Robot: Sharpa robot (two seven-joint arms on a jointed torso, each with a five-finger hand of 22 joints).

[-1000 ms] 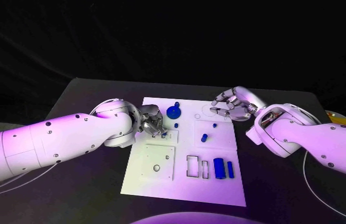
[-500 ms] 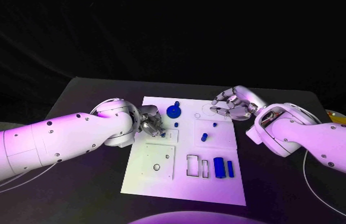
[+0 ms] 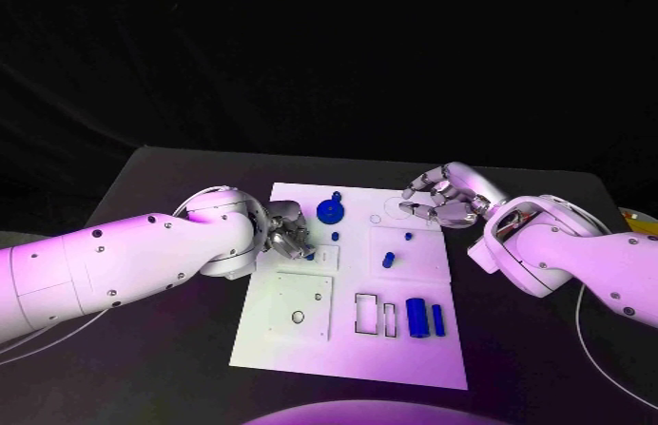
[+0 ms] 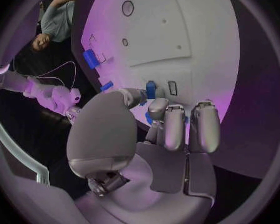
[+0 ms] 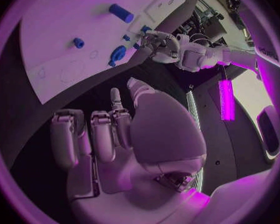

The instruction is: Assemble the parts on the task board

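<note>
Nothing moved; task board (image 3: pixel 412 354) holds blue parts (image 3: pixel 416 318).

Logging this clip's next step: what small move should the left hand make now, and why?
Probably a small descent of the left hand to seat the small blue part pinched at its fingertips. The part sits close above the task board, beside a small rectangular slot. The right hand hovers curled over the board's far corner, holding nothing.
</note>
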